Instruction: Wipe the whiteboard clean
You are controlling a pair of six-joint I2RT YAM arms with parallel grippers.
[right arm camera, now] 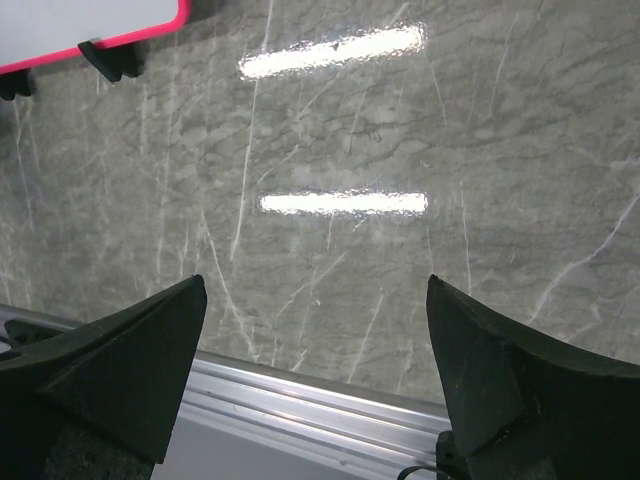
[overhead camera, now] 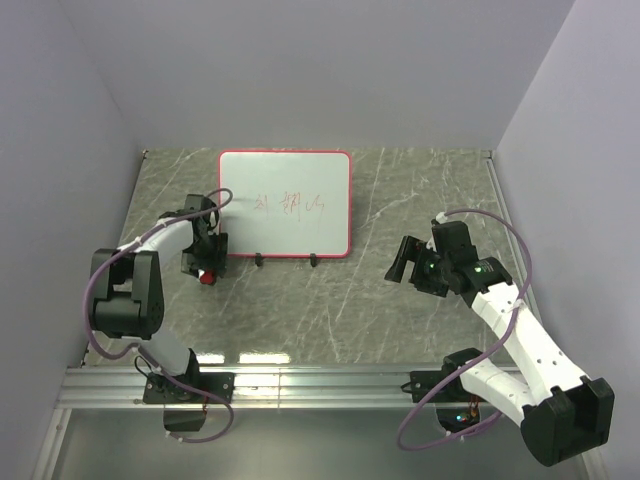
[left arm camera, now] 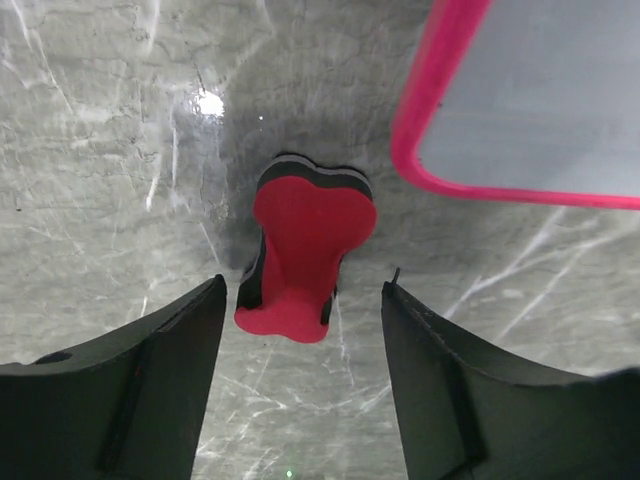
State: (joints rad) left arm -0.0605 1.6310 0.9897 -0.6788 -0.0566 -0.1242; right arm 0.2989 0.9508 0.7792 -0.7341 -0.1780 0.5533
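Left tool [left arm camera: 302, 292] straddles the eraser [left arm camera: 305, 235]; only overhead shows whiteboard [overhead camera: 285, 175] scribbles [overhead camera: 290, 207]

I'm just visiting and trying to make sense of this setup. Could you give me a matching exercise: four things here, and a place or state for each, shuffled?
Things:
1. whiteboard
2. eraser
3. left tool
4. right tool

Places or states:
A. open above bare table
B. red frame, faint red scribbles
C. fingers either side of the eraser, not touching it
D. red, on the table by the board's corner

Pairs: 1-B, 2-D, 3-C, 4-A
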